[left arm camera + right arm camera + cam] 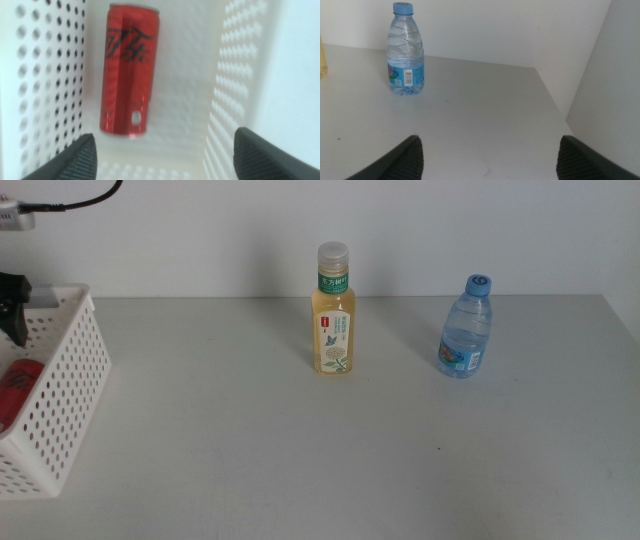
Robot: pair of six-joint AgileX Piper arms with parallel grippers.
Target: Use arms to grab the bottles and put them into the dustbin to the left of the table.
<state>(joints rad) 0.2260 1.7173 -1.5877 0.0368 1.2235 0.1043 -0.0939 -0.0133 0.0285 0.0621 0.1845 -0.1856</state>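
We see the white basket [60, 395] at the left edge of the table [330, 450], and the red can [126, 70] lies on its side on the basket floor, close to one perforated wall. In the middle view only a red patch of the can shows through the basket's open top. The left gripper [162, 152] hangs over the basket, its jaws spread wide apart with nothing between them; in the middle view a dark shape at the basket's far left rim is probably part of this arm, though we cannot be sure.

The tea bottle [333, 310] stands upright near the far middle of the table. The water bottle [466, 328] with the blue cap stands upright to its right, well apart from it. The right gripper [487, 157] is well above the table on the near right side, jaws wide apart and empty, with the water bottle ahead of it.
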